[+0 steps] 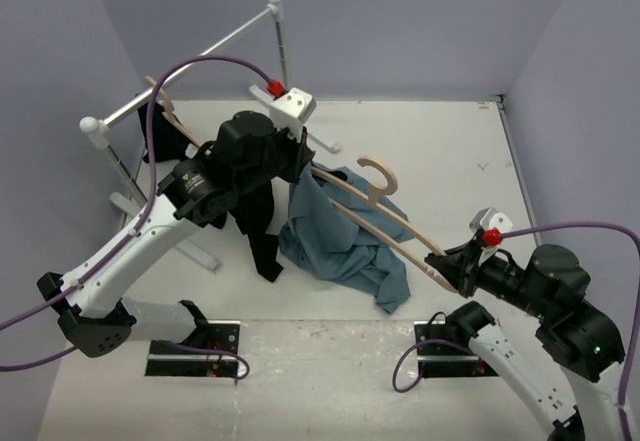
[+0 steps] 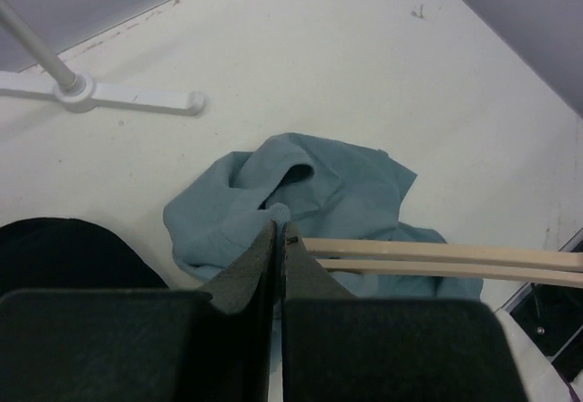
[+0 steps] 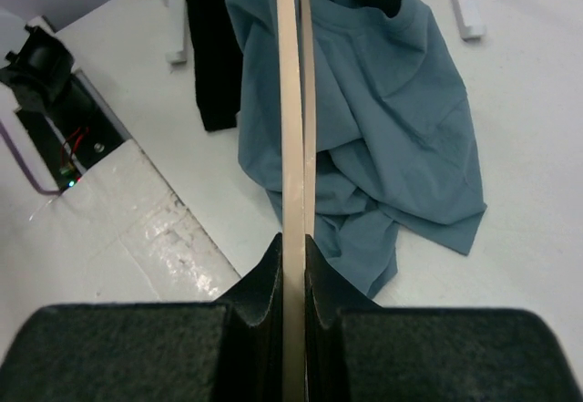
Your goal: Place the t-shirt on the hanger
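Past the hanger [image 3: 290, 147], left pincer [image 2: 281, 229] pinches t-shirt [image 3: 392, 101] aloft (for threading); right pincer [image 3: 291, 242] clamps hanger's near end, steadying it.

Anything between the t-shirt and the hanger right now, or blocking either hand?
Nothing visible. The right hand clamps one end of the hanger; the left hand appears to pinch the t-shirt right at the other end. The black garment hangs beside the t-shirt, not between them.
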